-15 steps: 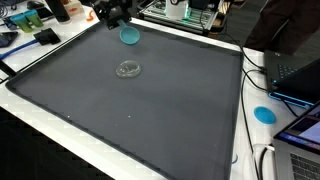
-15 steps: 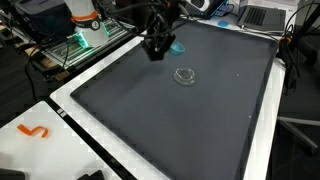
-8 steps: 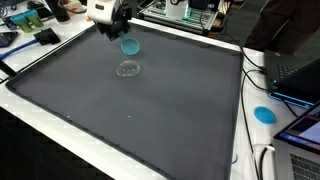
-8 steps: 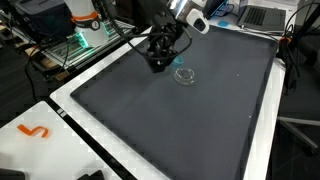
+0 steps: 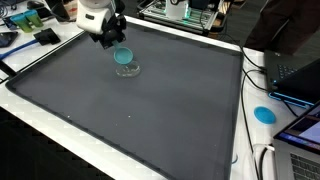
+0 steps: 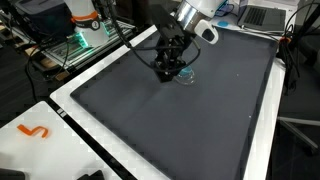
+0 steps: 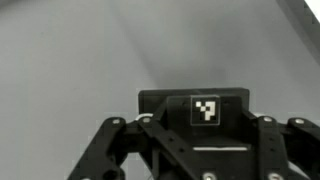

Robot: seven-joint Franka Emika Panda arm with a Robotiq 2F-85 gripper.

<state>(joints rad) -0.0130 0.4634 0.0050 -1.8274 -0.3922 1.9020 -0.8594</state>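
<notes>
In both exterior views my gripper hangs low over the far part of a dark mat. It is shut on a small blue round dish, which hangs tilted just below the fingers. A clear glass dish lies on the mat right under and beside the blue one; I cannot tell whether they touch. The wrist view shows only the gripper's black body with its square marker over grey mat. The fingertips and both dishes are out of that view.
A white border frames the mat. On it lies another blue disc, with a laptop and cables beside it. Tools and equipment crowd the far edge. An orange hook lies on the white corner.
The gripper has carried the blue dish from the mat's far edge down and toward the clear dish. The clear dish has stayed where it was.
</notes>
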